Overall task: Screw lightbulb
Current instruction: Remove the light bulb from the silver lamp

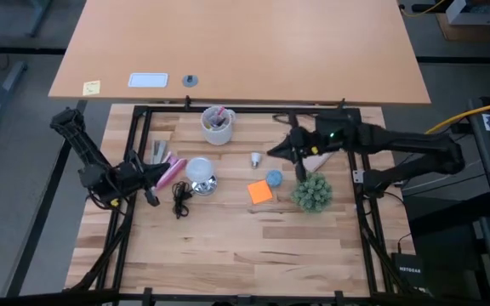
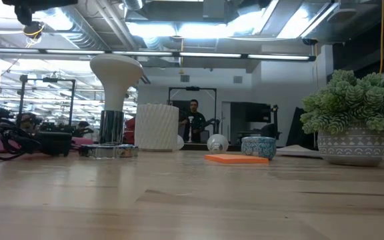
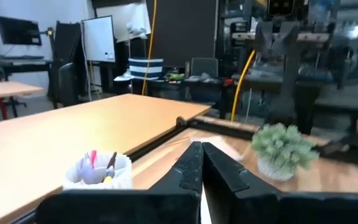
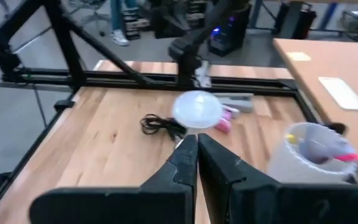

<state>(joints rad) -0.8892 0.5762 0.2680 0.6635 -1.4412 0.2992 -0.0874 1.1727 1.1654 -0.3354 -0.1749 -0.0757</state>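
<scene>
Task status: not begun, in my judgement. The lightbulb (image 1: 255, 159) lies loose on the desk (image 1: 228, 246), just right of the socket (image 1: 201, 174), apart from it and held by nothing. The whole job remains: pick up the bulb, stand it over the socket and turn it home. The socket appears to carry a white dome already; I cannot tell whether that is a fitted bulb or a shade.

Left of the socket, my left gripper (image 1: 153, 198) hangs high near the desk's edge, fingers pressed together, empty. Pink and grey items (image 1: 165, 163) lie between it and the socket, and a black cord (image 1: 180, 201) coils just beside the socket on the near side.

Behind the socket stands a pale cup of pens (image 1: 217, 126). Right of the socket, past the bulb, lie an orange sticky note (image 1: 260, 192) and a small blue bowl (image 1: 274, 178), then a potted plant (image 1: 312, 193). My right gripper (image 1: 272, 153) hangs just right of the bulb, fingers closed on nothing, pointing towards the socket.

Surface: light wood planks inside a black frame, dry and level. Beyond the socket a second, paler table (image 1: 245, 51) carries a yellow note (image 1: 91, 87) and a white card (image 1: 148, 81).

Room: open workshop, ceiling strip lights, racks, a person (image 2: 193, 120) standing far behind the desk
</scene>
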